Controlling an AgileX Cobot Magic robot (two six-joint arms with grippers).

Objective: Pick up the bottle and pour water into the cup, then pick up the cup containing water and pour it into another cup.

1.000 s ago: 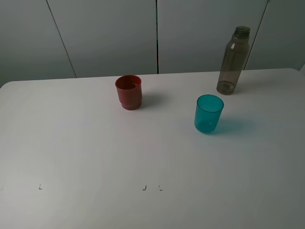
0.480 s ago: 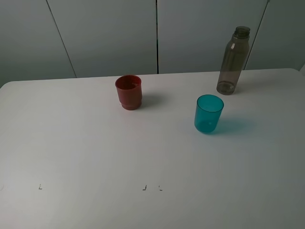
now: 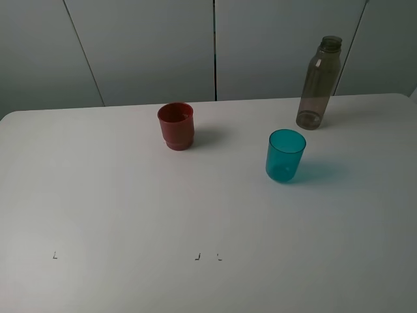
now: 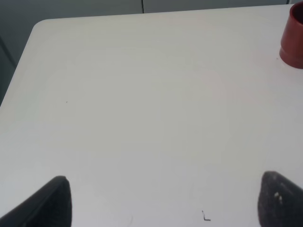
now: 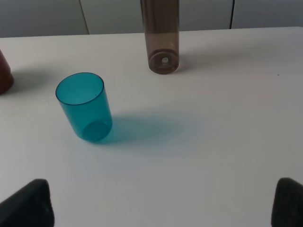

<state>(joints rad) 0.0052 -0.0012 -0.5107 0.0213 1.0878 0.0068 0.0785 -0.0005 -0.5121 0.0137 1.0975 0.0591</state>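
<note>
Tools: right tool point(image 5: 161, 201) spread wide, left tool point(image 4: 163, 201) spread too; both empty, touching nothing.

Only three obstacles on the table point(image 3: 98, 195), all in the far half: red cup point(image 3: 176, 126) near mid far edge, teal cup point(image 3: 285, 155) toward the right, bottle point(image 3: 318, 83) close to the far edge toward the far right corner. All upright, well apart, with passable gaps between. Whole near half and left side are open tabletop.
</note>
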